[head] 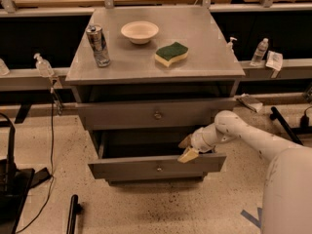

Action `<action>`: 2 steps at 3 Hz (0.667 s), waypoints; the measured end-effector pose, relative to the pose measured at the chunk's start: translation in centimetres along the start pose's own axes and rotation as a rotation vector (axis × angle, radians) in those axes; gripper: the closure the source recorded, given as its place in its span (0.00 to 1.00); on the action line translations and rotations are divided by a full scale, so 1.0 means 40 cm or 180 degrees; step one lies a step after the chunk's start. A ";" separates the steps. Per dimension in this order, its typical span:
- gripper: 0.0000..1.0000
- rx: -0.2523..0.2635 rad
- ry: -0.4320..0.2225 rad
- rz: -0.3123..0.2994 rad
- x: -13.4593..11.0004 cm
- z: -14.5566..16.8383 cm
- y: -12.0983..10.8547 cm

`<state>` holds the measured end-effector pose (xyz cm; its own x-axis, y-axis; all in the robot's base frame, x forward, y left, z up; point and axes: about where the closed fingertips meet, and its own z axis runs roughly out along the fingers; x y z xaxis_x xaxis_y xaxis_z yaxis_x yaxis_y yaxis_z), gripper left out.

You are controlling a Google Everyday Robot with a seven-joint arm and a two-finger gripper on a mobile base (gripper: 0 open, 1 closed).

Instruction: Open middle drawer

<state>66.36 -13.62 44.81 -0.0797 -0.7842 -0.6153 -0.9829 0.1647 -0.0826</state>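
The grey middle drawer (122, 168) is pulled out well beyond the cabinet, its flat front carrying a small round knob (159, 168). Its dark inside shows behind the front. Above it the top drawer (117, 115) sits slightly out, with its own knob. My gripper (186, 148) is at the right part of the middle drawer's upper front edge, on the end of the white arm (243, 135) reaching in from the right. Its two tan fingers (188, 155) stand apart, open, with nothing held between them. The lowest drawer is hidden under the pulled-out one.
On the cabinet top (209, 57) stand a metal can (98, 45), a white bowl (140, 31) and a green-and-yellow sponge (171, 53). Bottles (260, 51) line the rail behind. A black stand (9, 179) and cables lie on the floor at left.
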 end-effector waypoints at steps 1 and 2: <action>0.68 -0.0046 -0.0216 0.0012 -0.012 -0.006 -0.005; 0.47 -0.0070 -0.0246 -0.0001 -0.015 -0.008 -0.001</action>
<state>66.38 -13.36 45.44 -0.0673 -0.7356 -0.6740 -0.9864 0.1506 -0.0659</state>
